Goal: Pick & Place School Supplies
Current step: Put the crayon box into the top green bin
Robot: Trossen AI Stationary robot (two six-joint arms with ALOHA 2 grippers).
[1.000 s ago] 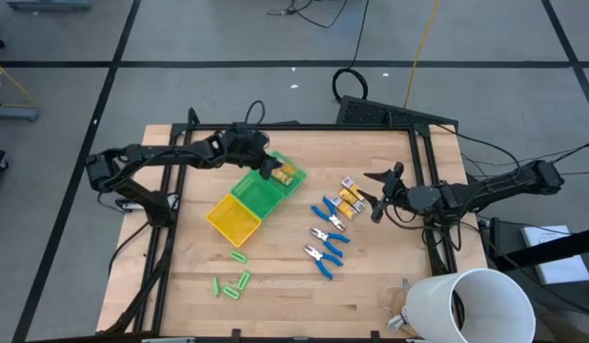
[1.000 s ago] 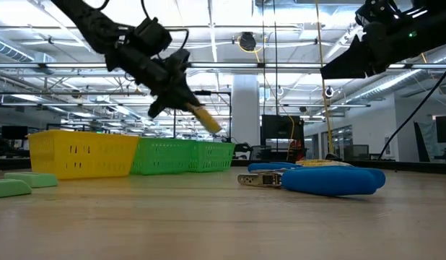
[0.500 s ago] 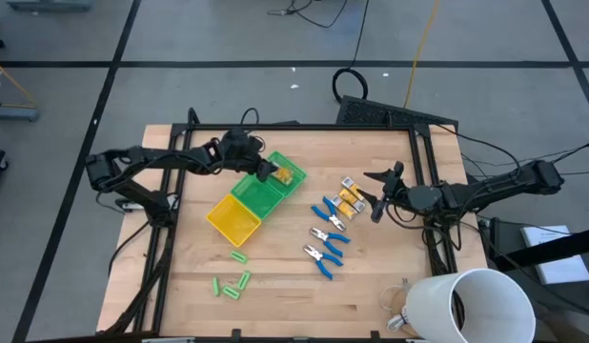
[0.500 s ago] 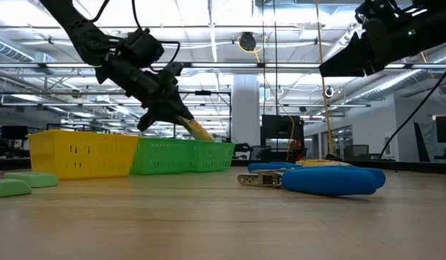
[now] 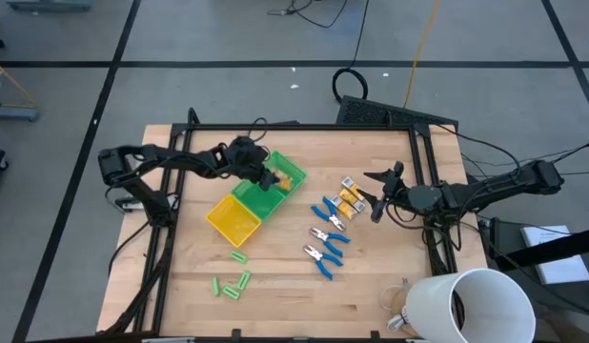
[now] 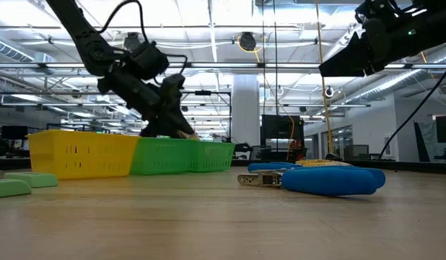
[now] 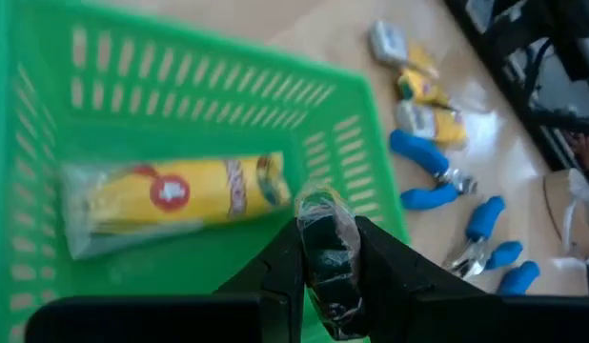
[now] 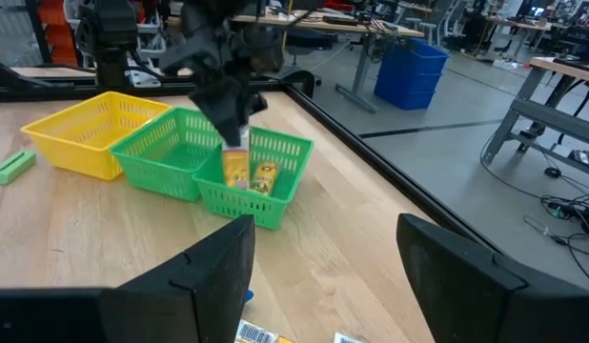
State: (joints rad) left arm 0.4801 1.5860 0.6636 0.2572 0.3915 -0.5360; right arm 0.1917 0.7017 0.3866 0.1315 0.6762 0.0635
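**Left fingers down in the green bin with a yellow pack**

My left fingers [image 7: 325,250] are clenched on the end of a yellow pack [image 7: 180,195], low inside the end green bin of the tray [image 5: 239,227]. In the left wrist view another pack lies across the bin floor, beside the held one, whose wrapped end is pinched between the two fingers. From above, the left gripper [image 5: 267,178] sits over that green bin, with the arm reaching in from the worktop's left edge. At table height the gripper [image 6: 165,123] dips just behind the green wall.

My right gripper [image 5: 377,203] waits at the right side of the worktop [image 5: 371,286], fingers [image 8: 190,276] released and wide apart, holding nothing, just beside the loose yellow packs [image 5: 349,197].

Those packs lie in a small cluster right of the tray. Three blue-handled cutters [image 5: 327,234] lie between the tray and the right gripper, toward the near edge. The green sticks [image 5: 233,281] are scattered near the front-left of the worktop, below the yellow bin. A white cup [image 5: 471,307] lies on its side at the front-right corner.
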